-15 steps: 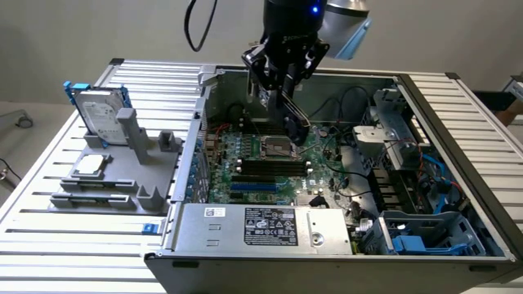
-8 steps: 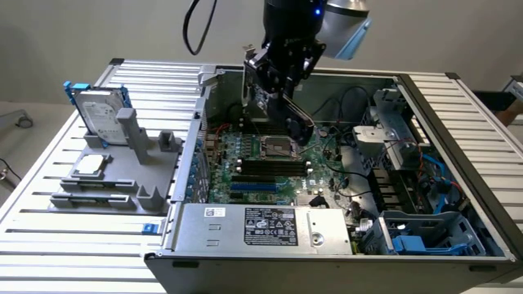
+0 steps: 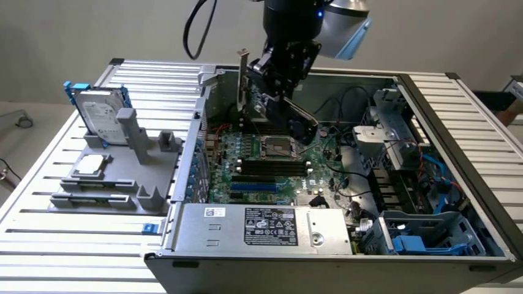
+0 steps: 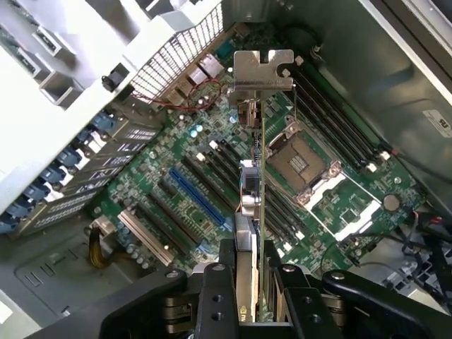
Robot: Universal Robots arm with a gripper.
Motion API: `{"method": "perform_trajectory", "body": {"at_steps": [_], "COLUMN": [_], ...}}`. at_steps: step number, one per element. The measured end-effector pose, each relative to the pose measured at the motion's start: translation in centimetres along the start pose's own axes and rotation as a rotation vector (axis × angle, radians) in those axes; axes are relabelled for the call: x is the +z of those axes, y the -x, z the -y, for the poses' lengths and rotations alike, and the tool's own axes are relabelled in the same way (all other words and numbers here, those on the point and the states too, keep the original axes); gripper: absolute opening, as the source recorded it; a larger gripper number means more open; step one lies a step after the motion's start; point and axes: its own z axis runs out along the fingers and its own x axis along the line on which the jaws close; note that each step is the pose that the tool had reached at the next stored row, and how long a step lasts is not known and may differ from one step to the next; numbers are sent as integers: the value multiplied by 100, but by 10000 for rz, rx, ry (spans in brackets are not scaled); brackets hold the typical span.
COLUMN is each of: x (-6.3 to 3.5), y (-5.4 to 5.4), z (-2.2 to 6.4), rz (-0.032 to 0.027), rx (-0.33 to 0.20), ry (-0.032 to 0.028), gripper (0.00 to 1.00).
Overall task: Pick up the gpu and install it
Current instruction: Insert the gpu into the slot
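Open computer case beneath me; my gripper clamps the graphics card on edge, its length running straight ahead of me, above the motherboard.

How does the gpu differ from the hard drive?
The gpu is held in the gripper over the motherboard inside the case; the hard drive stands in the grey holder outside it. The gpu is a thin green board with a silver bracket; the hard drive is a thicker silver block in a blue frame. Both stand on edge.
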Motion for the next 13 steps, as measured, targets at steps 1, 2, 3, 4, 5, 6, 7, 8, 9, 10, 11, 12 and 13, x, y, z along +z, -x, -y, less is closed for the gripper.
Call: {"method": "perform_trajectory", "body": {"at_steps": [1,2,3,4,5,6,7,8,9,10,11,12,13], "x": [5,10,14,19,23,28,33,37,42,46,51,55,60], "y": [0,0,0,1,1,1,1,1,1,1,1,1,1], "z": [0,0,0,0,0,0,0,0,0,0,0,0,0], "rz": [-1,0,0,0,0,0,0,-1,-1,1,2,5,8], "rx": [-197,-376,-550,-731,-909,-1106,-1286,-1467,-1646,-1830,-2012,-2190,-2370], "ry": [-5,-8,-12,-16,-20,-25,-28,-32,-36,-42,-49,-56,-64], "gripper": [27,27,27,27,27,27,27,27,27,27,27,27,27]}}
